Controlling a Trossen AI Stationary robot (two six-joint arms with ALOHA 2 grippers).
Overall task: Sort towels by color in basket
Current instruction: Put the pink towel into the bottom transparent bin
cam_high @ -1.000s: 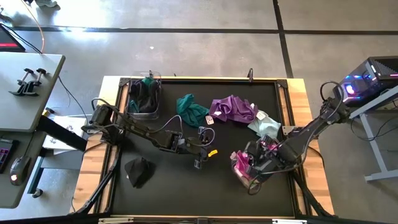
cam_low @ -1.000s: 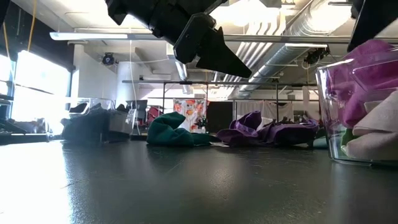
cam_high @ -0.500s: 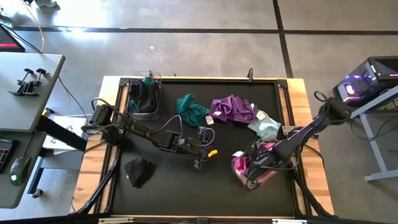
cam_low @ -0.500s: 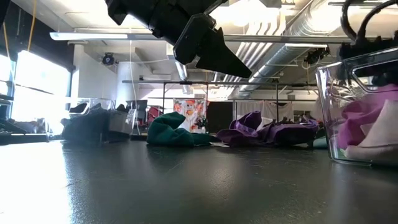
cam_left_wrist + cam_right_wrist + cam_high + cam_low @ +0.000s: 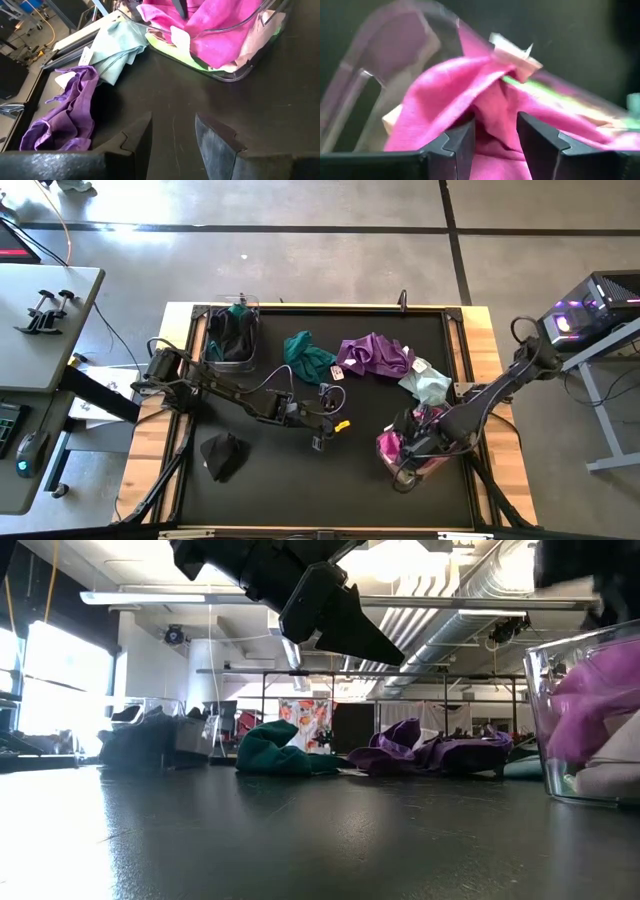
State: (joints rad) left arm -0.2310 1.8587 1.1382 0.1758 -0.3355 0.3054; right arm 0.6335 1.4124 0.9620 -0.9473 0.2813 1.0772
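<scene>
Jaws parted with a clear gap are seen on the right gripper [image 5: 494, 142], which is lowered over the magenta towel [image 5: 450, 100] in the clear bin [image 5: 405, 463] at the mat's right; nothing is seen pinched. The left gripper [image 5: 172, 145] is likewise spread and empty, held above the black mat [image 5: 270, 470] at mid-table. Beyond, the purple towel [image 5: 375, 354], teal towel [image 5: 305, 355] and mint towel [image 5: 430, 385] are strewn along the far side, a black towel [image 5: 222, 453] is left near the front-left, and dark towels are gathered in a second bin [image 5: 230, 335] at far left.
</scene>
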